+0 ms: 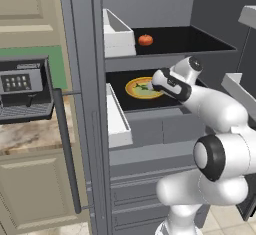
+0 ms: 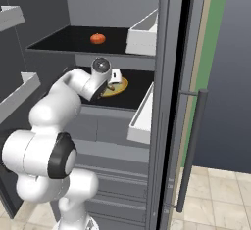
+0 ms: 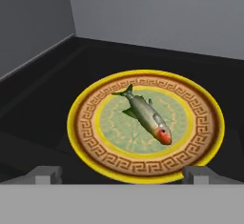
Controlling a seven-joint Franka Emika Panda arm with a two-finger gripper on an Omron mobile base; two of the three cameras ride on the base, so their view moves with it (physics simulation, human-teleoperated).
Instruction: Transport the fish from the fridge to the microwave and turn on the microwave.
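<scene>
Fridge (image 1: 90, 104) open, arm reaching into middle shelf (image 2: 139, 84). Fish (image 3: 145, 114) lying on yellow plate (image 3: 86, 123), centre of plate, head toward lower right in hand view. Gripper (image 3: 123, 173) just short of plate, fingers (image 3: 45, 173) spread apart, wide of plate rim, holding nothing. Tomato (image 1: 145, 39) on shelf above, untouched. Judged early stage: approach under way, fish not yet grasped. Left to do: grasp, carry to microwave, switch on.

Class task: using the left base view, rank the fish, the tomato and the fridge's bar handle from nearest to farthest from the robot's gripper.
1. fish, on the yellow plate right before the gripper, middle shelf.
2. tomato, on the shelf above.
3. bar handle, far left on the open door.
</scene>
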